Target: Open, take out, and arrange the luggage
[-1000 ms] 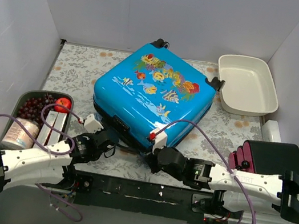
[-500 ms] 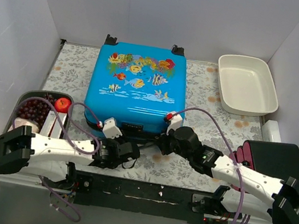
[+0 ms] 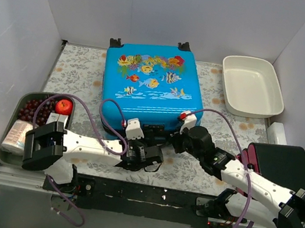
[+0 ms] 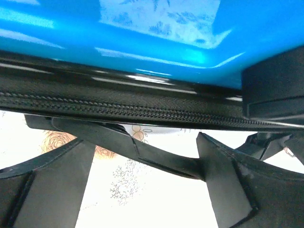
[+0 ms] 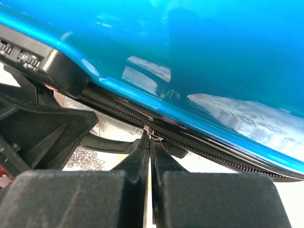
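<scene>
Luggage: flat on table, mid-field, fish side up, lid shut, wheels at far edge. Sits slightly skewed.

Zip seam runs L–R along the near side, facing both arms. Lock is mid-way on that side. Zip pull is on the seam just R of the lock.

R gripper: fingers clenched flat together, tips right at the seam, small silver pull looks pinched between them. Luggage is dead ahead of the jaws and touching.

L gripper: jaws spread wide, holding nothing. Luggage edge is just ahead and above, seam crossing the view side to side. A dark bar lies betw. the fingers, can't tell what it is.

Judgement: unzip step, not yet begun. R arm has the pull, so the move is its own: drag along the seam axis, prob. away from the lock twd the R corner. L is free to brace.

Outward: white tub far R, black case near R, food tray near L, all well apart from the luggage.
</scene>
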`<action>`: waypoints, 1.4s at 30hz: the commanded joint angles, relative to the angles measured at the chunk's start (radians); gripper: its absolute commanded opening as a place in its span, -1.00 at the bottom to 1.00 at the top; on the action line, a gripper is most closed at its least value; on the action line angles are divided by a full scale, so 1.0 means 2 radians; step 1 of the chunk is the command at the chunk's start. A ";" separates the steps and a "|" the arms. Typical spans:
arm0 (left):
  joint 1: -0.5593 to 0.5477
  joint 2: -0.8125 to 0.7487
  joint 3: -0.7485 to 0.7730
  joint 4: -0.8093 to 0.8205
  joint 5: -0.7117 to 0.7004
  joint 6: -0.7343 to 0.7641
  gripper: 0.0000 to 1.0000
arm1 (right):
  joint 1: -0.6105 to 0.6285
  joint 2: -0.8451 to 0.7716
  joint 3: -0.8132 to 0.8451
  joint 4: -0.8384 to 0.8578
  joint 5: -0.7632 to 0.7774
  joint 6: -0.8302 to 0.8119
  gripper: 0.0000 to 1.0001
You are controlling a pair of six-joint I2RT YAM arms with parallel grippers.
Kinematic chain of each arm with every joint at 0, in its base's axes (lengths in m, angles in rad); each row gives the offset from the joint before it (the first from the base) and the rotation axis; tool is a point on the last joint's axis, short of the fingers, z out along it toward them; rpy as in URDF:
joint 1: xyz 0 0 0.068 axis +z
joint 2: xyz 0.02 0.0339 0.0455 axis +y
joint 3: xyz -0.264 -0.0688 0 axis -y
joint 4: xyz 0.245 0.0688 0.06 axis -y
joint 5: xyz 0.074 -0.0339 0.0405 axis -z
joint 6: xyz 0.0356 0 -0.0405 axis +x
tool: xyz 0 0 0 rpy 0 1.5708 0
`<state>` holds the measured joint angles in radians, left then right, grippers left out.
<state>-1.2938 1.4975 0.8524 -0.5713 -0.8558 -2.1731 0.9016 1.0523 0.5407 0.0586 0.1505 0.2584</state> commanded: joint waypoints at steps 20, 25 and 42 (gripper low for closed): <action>-0.124 -0.184 0.132 -0.065 0.176 0.236 0.96 | -0.209 -0.002 -0.005 0.014 0.002 -0.042 -0.97; -0.016 -0.179 0.232 -0.173 0.054 0.194 0.96 | -0.253 0.015 0.003 0.025 -0.025 -0.095 -0.97; 0.646 0.115 0.433 0.019 0.427 0.311 0.96 | -0.264 -0.004 -0.009 0.031 -0.061 -0.124 -0.97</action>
<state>-0.1005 1.5848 1.5974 -0.5640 -0.1642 -1.5471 0.3885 1.0840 0.5331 0.1310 0.0101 0.0418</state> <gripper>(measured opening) 0.982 0.017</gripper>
